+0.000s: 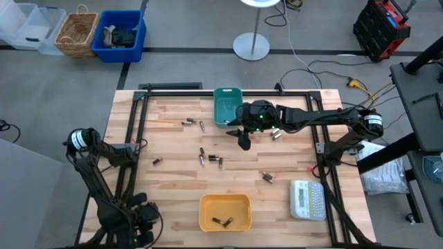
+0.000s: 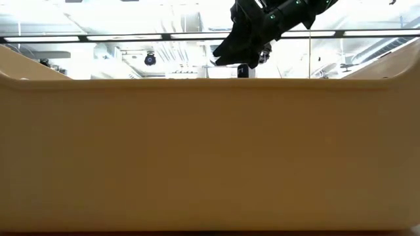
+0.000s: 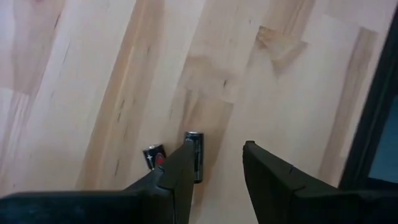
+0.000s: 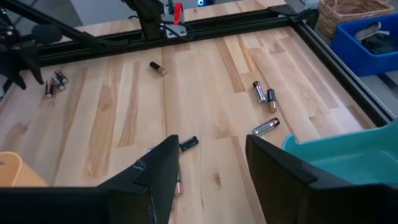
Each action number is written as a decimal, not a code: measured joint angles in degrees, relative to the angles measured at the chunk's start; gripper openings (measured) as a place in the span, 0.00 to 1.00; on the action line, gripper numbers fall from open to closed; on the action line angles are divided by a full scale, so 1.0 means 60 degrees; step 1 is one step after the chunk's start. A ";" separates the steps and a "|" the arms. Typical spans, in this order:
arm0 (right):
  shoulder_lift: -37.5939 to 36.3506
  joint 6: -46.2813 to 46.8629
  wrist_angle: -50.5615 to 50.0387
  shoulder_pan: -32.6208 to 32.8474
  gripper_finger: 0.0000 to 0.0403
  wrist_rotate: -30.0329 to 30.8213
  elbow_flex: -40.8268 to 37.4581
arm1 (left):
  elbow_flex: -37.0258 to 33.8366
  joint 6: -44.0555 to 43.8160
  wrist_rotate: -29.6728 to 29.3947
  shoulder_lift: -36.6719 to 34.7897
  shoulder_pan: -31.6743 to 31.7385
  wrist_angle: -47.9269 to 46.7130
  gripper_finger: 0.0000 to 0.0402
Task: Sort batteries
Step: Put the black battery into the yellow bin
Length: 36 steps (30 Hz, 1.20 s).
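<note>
Batteries (image 1: 211, 159) are seen scattered across the wooden worktop (image 1: 173, 187), with two more lying in the yellow bin (image 1: 225, 211) at the near edge. Beside the teal bin (image 1: 226, 105) the right claw (image 1: 243, 140) is held above the boards, fingers apart, nothing gripped. The left claw (image 3: 217, 165) is parked low at its corner, fingers apart, two batteries just ahead.

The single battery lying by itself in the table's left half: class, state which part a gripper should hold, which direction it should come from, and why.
Hold the battery across its middle, coming straight down from above with one finger on each long side. It lies flat on the table with nothing touching it, so both long sides are free. The short round ends would likely slip.
</note>
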 joint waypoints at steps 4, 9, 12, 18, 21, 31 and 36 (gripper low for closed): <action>0.0000 0.0001 0.0000 0.0000 0.44 0.0000 0.0000 | -0.0136 -0.0004 0.0001 0.0000 0.0000 0.0012 0.29; 0.0000 0.0001 0.0000 0.0004 0.45 0.0001 -0.0004 | -0.0179 -0.0004 0.0003 0.0000 0.0000 0.0104 0.29; 0.0000 0.0001 0.0003 0.0003 0.45 0.0000 -0.0004 | -0.0179 -0.0007 0.0003 0.0000 0.0000 0.0120 0.29; 0.0004 0.0004 0.0001 0.0004 0.44 0.0000 -0.0004 | -0.0250 -0.0035 0.0003 -0.0007 0.0000 0.0256 0.29; 0.0004 0.0004 0.0000 0.0004 0.44 0.0000 -0.0004 | -0.0403 -0.0147 0.0014 -0.0007 0.0000 0.0423 0.29; 0.0004 0.0012 0.0000 0.0004 0.45 0.0002 -0.0004 | -0.0667 -0.0153 0.0332 -0.0007 0.0000 0.0693 0.29; 0.0004 0.0015 0.0000 0.0004 0.44 0.0003 -0.0004 | -0.0700 0.0044 0.0331 -0.0007 0.0000 0.0695 0.29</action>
